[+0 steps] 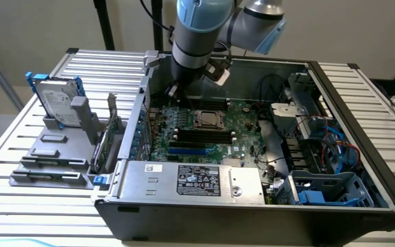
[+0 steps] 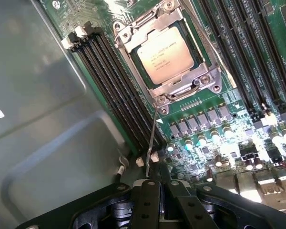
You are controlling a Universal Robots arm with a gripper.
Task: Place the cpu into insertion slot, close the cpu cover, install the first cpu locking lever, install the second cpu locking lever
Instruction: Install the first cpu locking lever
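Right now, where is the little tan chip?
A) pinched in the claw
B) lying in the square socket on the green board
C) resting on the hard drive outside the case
B: the cpu lies flat on the board, framed by the window of the cpu cover.

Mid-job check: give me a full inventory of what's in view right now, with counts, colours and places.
computer case: one, black, open, on the slatted table.
motherboard: one, green, inside the case.
cpu: one, tan, seated in the insertion slot.
cpu cover: one, silvery, down around the cpu.
locking lever: one, thin silvery rod, raised, free end at the gripper.
memory slots: several, black, either side of the insertion slot.
power supply: one, silvery, case edge nearest the exterior camera.
hard drive: one, silvery, upright on grey fixtures, exterior view's left.
arm: one, grey-blue, reaching down into the case.
gripper: one, black, shut, over the motherboard.
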